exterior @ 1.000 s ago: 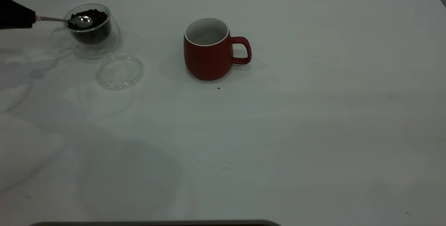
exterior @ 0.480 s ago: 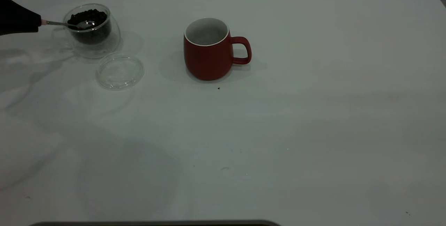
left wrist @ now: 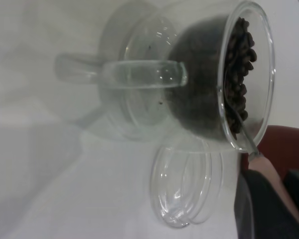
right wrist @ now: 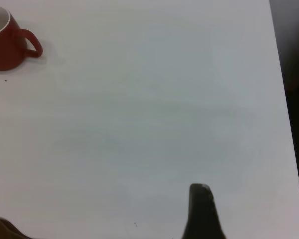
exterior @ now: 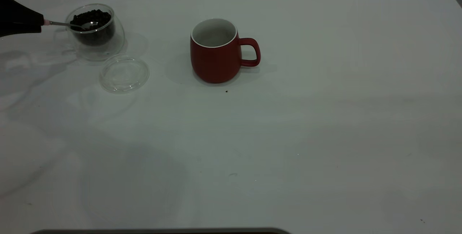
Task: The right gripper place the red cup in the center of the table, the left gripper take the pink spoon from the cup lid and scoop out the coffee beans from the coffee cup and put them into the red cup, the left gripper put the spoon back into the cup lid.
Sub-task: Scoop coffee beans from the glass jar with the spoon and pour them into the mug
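Change since earlier: spoon bowl has dropped from above the heap down into the beans; left pincer has edged right toward the glass cup.
Exterior view, left pincer (exterior: 36,25): at the far left edge of the bench (exterior: 288,136), clamped on the pink spoon (exterior: 66,24), whose metal bowl sits among the coffee beans (exterior: 90,19).
Exterior view, coffee cup (exterior: 95,32): far left, upright, clear glass, heaped with dark beans nearly to the rim.
Exterior view, cup lid (exterior: 124,73): flat on the bench, just near and right of the coffee cup, nothing in it.
Exterior view, red cup (exterior: 216,52): around the far centre, upright, handle to the right, white inside bare.
Left wrist view: beans (left wrist: 239,74) fill the glass cup (left wrist: 189,79); spoon neck (left wrist: 246,139) goes in over the rim; lid (left wrist: 187,184) beside it.
Right wrist view, right pincer (right wrist: 202,211): over bare bench well to the right of the red cup (right wrist: 7,42); only one dark finger shows, so its opening cannot be told.
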{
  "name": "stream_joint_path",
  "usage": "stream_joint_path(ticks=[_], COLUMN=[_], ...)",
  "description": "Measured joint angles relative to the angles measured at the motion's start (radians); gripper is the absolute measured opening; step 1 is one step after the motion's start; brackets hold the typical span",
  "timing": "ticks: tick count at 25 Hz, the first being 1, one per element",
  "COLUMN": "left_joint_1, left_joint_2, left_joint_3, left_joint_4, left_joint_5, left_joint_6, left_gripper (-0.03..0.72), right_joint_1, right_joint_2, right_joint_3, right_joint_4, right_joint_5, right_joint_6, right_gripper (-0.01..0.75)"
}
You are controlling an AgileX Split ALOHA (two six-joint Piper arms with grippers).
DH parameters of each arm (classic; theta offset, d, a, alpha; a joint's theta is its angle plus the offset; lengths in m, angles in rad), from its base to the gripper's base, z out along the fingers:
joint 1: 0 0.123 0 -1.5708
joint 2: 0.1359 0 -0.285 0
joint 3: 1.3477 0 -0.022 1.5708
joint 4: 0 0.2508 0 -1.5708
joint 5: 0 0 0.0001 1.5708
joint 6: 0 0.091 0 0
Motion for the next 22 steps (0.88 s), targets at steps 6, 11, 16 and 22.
stream_joint_path(ticks=[6,11,16,22], left_joint_1=[0.012,0.032,0.056,0.058], left_joint_2=[0.000,0.000,0.000,0.000], left_joint_3=[0.000,0.000,0.000,0.000], left_joint_4=[0.000,-0.013,-0.045,-0.047], left_joint_5=[0.009,0.041,0.084,0.132], left_joint_6=[0.002,0.024,0.041,0.041], left_gripper=[0.114,0.114,0.114,0.114], right_joint_1=[0.000,0.000,0.000,0.000], right_joint_2=[0.000,0.000,0.000,0.000], right_joint_3=[0.000,0.000,0.000,0.000], right_joint_4=[0.000,0.000,0.000,0.000], right_joint_5=[0.000,0.000,0.001,0.001], right_joint_6=[0.000,0.000,0.000,0.000], right_gripper=[0.558,0.558,0.558,0.558])
